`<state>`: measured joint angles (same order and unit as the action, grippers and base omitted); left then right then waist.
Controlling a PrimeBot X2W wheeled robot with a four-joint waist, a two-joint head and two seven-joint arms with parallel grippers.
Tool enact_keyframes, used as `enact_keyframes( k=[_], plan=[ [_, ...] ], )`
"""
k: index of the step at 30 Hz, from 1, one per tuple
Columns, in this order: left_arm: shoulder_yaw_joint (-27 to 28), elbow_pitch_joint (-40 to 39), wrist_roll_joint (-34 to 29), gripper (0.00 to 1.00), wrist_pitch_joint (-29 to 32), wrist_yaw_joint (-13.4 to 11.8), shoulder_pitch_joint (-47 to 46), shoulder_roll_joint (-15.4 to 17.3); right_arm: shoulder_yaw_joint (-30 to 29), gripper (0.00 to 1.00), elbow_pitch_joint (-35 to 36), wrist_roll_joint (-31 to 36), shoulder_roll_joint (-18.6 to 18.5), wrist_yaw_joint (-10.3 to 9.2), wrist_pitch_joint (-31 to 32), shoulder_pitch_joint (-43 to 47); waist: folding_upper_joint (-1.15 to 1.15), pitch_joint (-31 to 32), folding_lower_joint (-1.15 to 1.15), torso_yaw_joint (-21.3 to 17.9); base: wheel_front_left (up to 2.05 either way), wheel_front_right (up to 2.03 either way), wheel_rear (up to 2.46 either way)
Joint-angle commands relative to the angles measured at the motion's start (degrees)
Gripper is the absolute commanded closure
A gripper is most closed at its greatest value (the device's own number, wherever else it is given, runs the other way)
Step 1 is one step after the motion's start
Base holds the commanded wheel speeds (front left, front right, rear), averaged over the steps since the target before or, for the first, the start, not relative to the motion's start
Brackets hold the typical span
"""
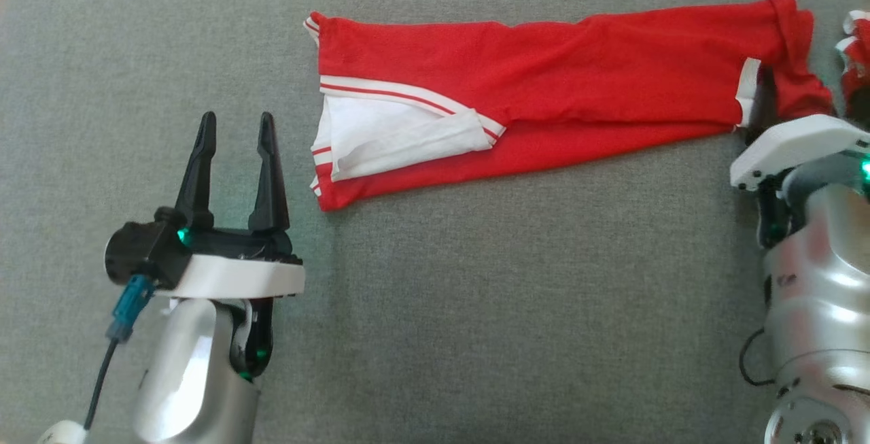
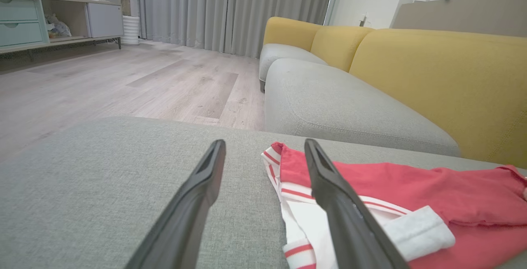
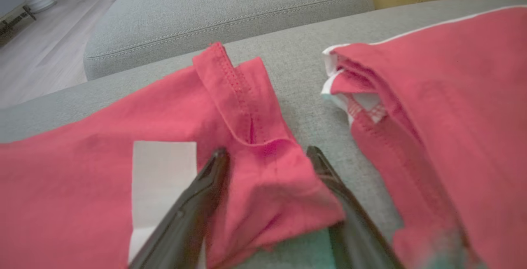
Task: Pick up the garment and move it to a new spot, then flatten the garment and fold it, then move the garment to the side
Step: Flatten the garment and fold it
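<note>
The garment is a long red piece with white trim, lying stretched left to right across the grey cushion. Its left end is turned back and shows the white inside. My left gripper stands open just left of that end, above the cushion, with nothing between its fingers. At the garment's right end, my right gripper is open, its fingers on either side of a raised fold of red cloth. In the head view those fingers show dark beyond the right wrist housing.
More red cloth with white trim lies just right of my right gripper, at the head view's right edge; I cannot tell whether it joins the garment. Beyond the cushion are a grey-and-yellow sofa, wooden floor and a cabinet.
</note>
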<state>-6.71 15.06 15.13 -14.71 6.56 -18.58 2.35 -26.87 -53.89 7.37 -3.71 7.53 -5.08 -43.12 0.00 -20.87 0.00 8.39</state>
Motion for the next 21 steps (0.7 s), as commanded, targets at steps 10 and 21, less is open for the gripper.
enact_keyframes(
  k=[10,21],
  plan=[
    [2.26,-1.21,-0.23,0.00,-0.29,-0.25,-0.45,0.54,8.70,1.00,-2.69,-5.60,0.83,-0.04,-7.73,-0.35,0.00,3.48,0.00,-2.69,0.00,0.00,0.00],
    [2.55,-1.77,-0.43,0.00,-0.29,-0.45,2.09,0.54,7.40,1.00,11.35,-9.39,-0.68,-0.04,-7.59,8.82,0.00,9.33,0.00,-5.99,0.00,0.00,0.00]
  ],
)
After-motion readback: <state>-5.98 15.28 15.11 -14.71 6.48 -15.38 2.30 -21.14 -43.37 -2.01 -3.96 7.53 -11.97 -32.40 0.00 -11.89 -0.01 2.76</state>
